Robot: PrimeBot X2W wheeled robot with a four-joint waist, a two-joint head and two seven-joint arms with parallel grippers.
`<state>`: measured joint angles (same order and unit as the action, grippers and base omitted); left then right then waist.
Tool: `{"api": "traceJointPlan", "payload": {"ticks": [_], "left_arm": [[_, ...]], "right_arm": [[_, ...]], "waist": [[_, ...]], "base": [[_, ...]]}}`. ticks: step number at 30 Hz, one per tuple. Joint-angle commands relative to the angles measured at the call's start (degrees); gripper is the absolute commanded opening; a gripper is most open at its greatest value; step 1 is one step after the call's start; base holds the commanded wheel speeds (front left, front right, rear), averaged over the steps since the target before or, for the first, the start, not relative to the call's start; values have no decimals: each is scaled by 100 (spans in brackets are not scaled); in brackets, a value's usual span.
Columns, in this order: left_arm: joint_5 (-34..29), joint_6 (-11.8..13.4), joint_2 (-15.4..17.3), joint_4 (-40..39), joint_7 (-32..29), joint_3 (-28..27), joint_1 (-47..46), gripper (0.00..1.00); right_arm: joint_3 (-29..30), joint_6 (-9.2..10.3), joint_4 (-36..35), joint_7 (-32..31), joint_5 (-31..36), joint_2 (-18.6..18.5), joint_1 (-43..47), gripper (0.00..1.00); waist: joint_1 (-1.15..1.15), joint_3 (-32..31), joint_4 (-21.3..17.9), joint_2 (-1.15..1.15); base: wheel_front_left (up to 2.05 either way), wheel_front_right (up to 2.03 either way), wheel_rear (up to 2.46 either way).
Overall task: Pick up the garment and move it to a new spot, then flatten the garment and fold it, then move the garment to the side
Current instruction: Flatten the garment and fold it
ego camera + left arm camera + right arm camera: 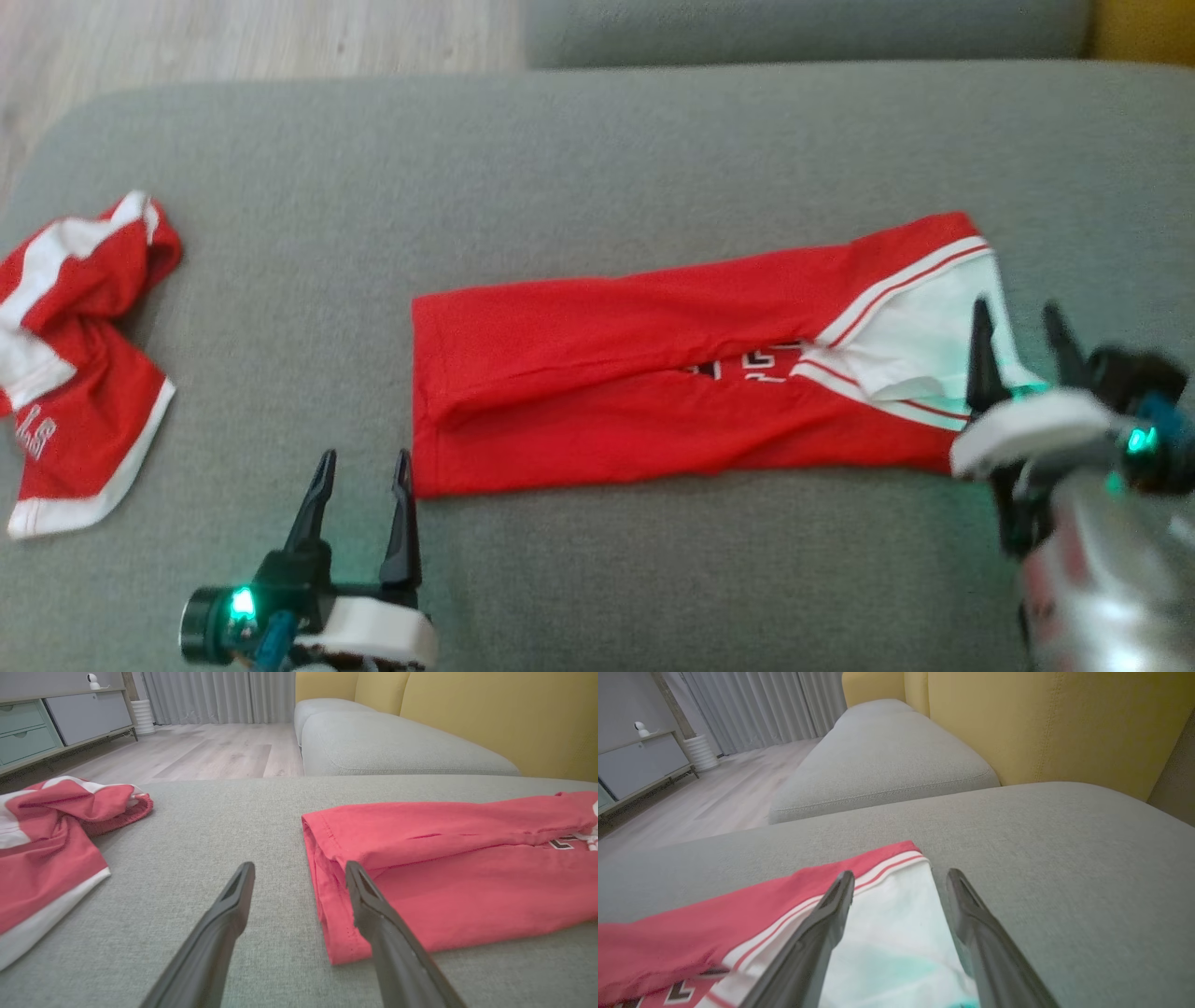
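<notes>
A red garment (635, 383) with a white striped end lies folded into a long strip on a grey sofa cushion (597, 140), reaching from the middle towards the right edge. The left gripper (364, 457), jaws spread and empty, sits near the front edge, just beside the strip's plain red end. The right gripper (1016, 308), jaws also spread and holding nothing, is over the white end. A second red-and-white garment (75, 373) lies crumpled at the cushion's left edge.
</notes>
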<state>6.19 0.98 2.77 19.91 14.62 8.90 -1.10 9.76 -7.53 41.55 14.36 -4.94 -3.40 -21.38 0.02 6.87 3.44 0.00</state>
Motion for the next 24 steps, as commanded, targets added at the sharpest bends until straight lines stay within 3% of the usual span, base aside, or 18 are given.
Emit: {"api": "traceJointPlan", "payload": {"ticks": [1, 10, 17, 18, 19, 20, 24], "left_arm": [[38, -17, 11, -118, 38, -130, -215, 100], [113, -46, 11, 36, 38, 48, -405, 100], [97, -45, 11, 13, 38, -26, -445, 100], [91, -50, 11, 10, 38, -28, -443, 100], [86, -58, 11, 13, 38, -23, -445, 100], [86, -63, 11, 16, 38, -16, -448, 100], [96, -70, 11, 16, 38, 37, -457, 100]], "right_arm": [[-43, 4, 34, 60, 94, -111, -328, 100], [721, 4, 1726, -345, 515, -272, -953, 100], [128, 4, 2349, -337, -231, -36, -926, 100], [-9, 4, 2379, -343, -372, -19, -911, 75], [-134, 4, 2392, -344, -498, -10, -897, 19], [-232, 4, 2394, -333, -610, -8, -884, 0], [-415, 4, 2280, -160, -963, -224, -888, 0]], "waist": [[-2, 216, 116, 0], [-2, 469, 343, 0], [-2, 468, 313, 0], [-2, 462, 291, 0], [-2, 460, 273, 0], [-2, 456, 252, 0], [-2, 419, 180, 0]], "base": [[0, 0, 0], [0, 0, 0], [0, 0, 0], [0, 0, 0], [0, 0, 0], [0, 0, 0], [0, 0, 0]]}}
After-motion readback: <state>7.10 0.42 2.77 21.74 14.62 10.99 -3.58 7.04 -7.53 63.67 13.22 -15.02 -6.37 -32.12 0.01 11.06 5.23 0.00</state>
